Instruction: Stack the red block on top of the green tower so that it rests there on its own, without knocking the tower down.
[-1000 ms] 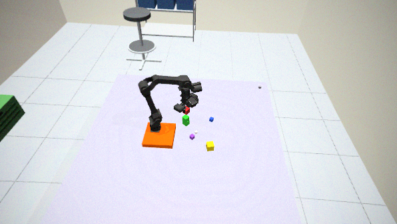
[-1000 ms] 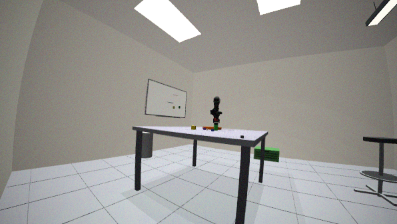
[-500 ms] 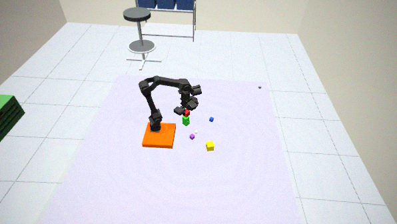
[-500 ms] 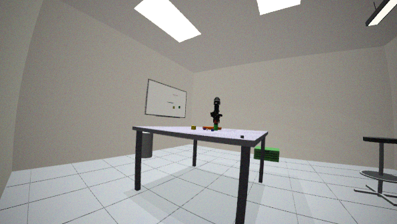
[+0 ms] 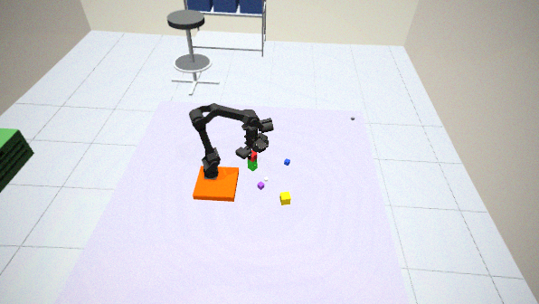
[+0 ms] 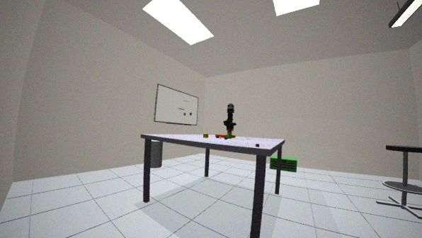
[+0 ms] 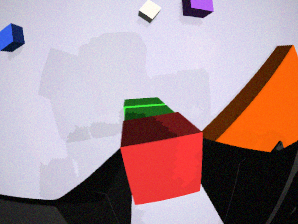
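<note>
The red block [image 7: 161, 164] was clamped between the fingers of the gripper [image 5: 251, 153], held directly over the green tower [image 5: 252, 166]. In the top view the two looked touching or nearly so; true contact could not be told. In the wrist view only a strip of green showed beyond the block's far edge, so alignment looked close but slightly offset.

Risks, as judged: release with an offset could let the block tip off; further descent or sideways drift while clamped could push the tower over.

The orange base plate [image 5: 217, 184] sat just beside the tower on the arm's side. The blue cube [image 5: 287, 161], purple cube [image 5: 260, 185], white cube [image 7: 149, 10] and yellow cube [image 5: 285, 197] lay apart, so a straight upward retreat looked unobstructed.
</note>
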You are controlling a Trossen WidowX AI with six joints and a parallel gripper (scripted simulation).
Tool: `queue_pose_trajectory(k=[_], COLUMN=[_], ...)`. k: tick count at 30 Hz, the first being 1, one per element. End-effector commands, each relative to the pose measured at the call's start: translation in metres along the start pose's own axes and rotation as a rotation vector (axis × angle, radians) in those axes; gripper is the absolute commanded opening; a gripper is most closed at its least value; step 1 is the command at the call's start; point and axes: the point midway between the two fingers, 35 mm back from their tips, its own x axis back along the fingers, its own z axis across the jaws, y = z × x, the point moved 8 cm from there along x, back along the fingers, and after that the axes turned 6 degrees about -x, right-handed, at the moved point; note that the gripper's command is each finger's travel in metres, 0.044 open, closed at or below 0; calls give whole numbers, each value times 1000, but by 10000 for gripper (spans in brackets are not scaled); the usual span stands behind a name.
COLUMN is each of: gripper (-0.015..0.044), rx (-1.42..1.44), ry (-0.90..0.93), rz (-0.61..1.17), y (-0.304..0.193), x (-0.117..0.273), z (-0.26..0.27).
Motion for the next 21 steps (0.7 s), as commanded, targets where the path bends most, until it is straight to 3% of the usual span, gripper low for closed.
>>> queue_pose_trajectory(k=[1,21], gripper=[0,0], rx=[-3,-3], ry=[2,2], rz=[3,3], y=[0,0], x=[-1,5], z=[0,0])
